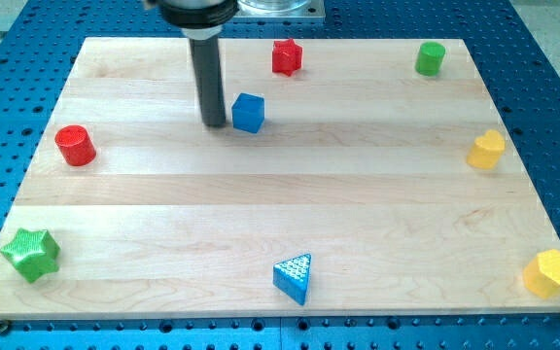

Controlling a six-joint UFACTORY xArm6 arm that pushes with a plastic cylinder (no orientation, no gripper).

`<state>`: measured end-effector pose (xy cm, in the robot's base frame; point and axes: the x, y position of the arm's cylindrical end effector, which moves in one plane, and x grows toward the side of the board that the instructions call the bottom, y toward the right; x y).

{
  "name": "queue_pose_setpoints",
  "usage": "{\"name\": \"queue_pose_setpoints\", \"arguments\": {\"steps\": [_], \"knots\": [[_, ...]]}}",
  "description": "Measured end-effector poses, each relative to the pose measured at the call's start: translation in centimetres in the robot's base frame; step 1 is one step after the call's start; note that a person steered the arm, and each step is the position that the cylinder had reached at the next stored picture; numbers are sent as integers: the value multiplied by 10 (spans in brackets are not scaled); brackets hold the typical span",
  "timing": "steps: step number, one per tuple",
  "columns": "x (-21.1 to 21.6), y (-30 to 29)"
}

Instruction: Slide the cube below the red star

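A blue cube (248, 112) sits on the wooden board in the upper middle of the view. A red star (286, 56) lies near the board's top edge, up and to the right of the cube. My tip (215, 123) is on the board just to the left of the blue cube, very close to its left face; I cannot tell if it touches. The dark rod rises from it to the view's top.
A red cylinder (75, 145) is at the left. A green star (31, 255) is at the bottom left. A blue triangular block (294, 277) is at the bottom middle. A green cylinder (430, 58) is at the top right. Two yellow blocks, one (486, 150) and another (550, 273), sit at the right edge.
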<state>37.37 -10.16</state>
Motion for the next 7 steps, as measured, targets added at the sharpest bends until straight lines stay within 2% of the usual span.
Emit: {"name": "queue_pose_setpoints", "arguments": {"steps": [1,2,3,4,5,6,7], "knots": [[13,-6],[-12,42],[-35,67],[-35,65],[-20,38],[12,31],[12,67]]}}
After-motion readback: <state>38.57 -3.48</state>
